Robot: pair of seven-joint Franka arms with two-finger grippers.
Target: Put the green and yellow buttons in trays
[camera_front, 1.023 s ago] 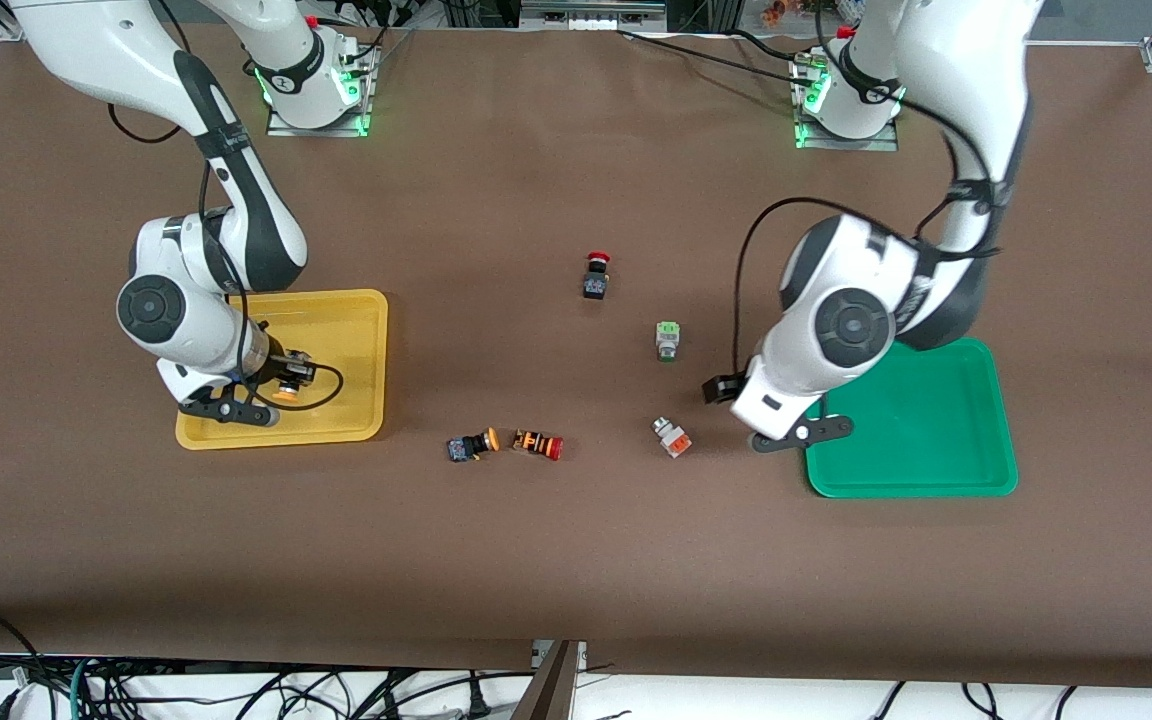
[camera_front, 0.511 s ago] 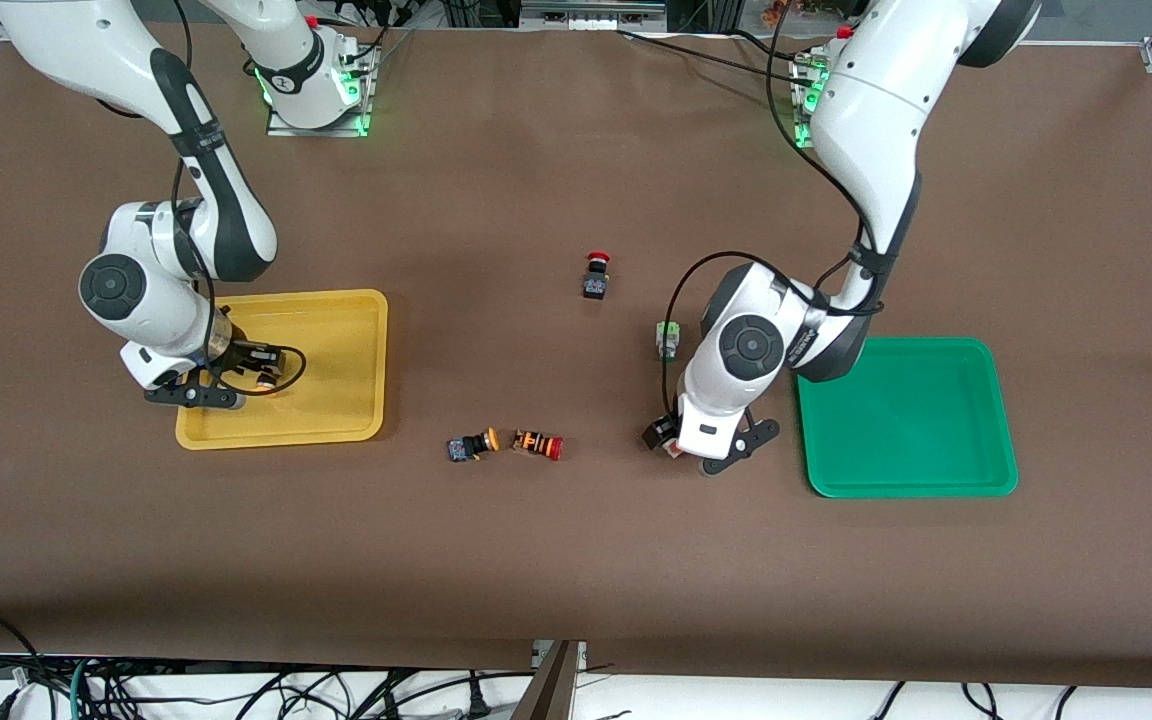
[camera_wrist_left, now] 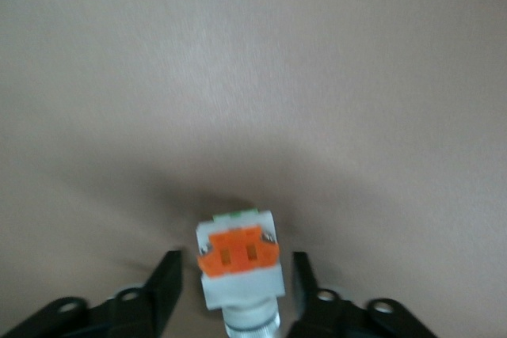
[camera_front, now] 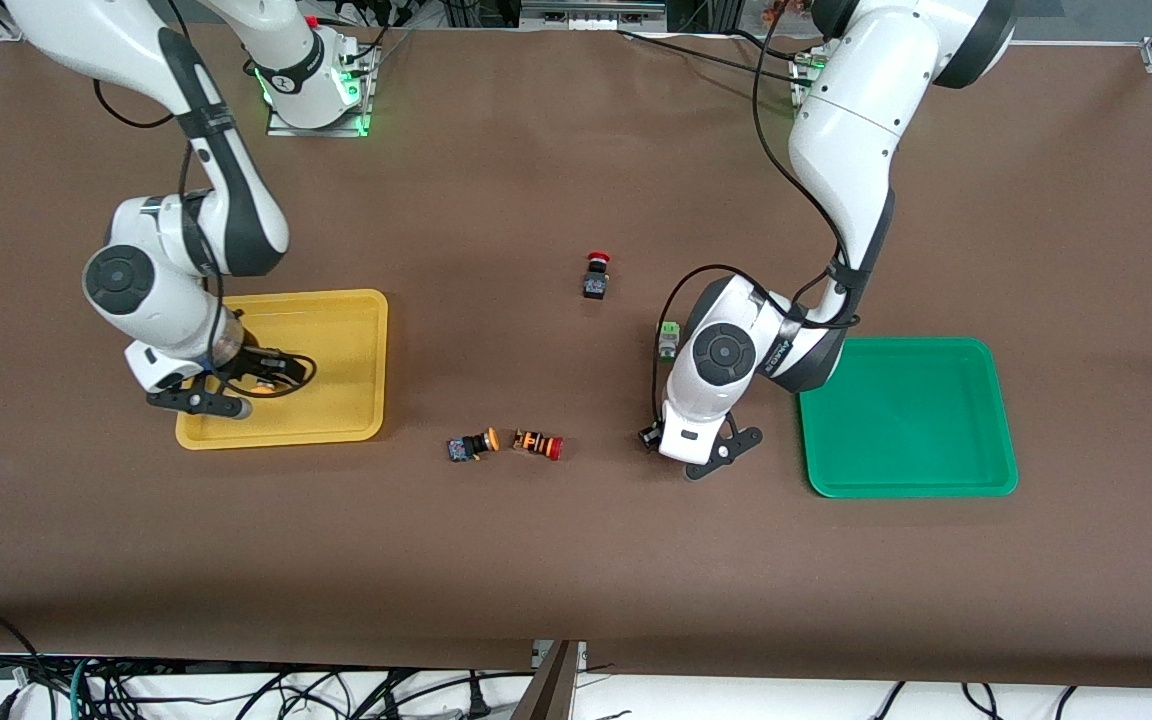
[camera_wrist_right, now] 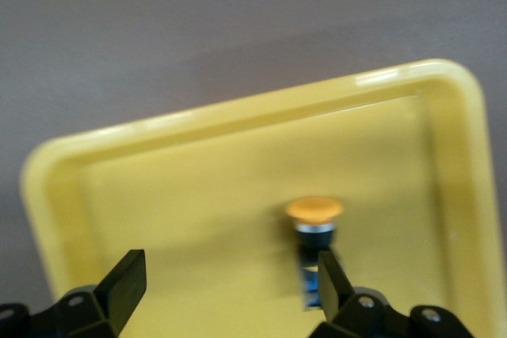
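Nearest me, at about eight o'clock off the green tray, the left gripper straddles the orange-faced button on the tabletop, fingers not yet touching; an uneven squeeze could twist it or squirt it out. At nine o'clock across the tabletop, the right gripper hangs released over the yellow tray, one finger close enough to topple the yellow-capped button standing inside. A second ago the left was beside the green tray and the right was clenched on that button.
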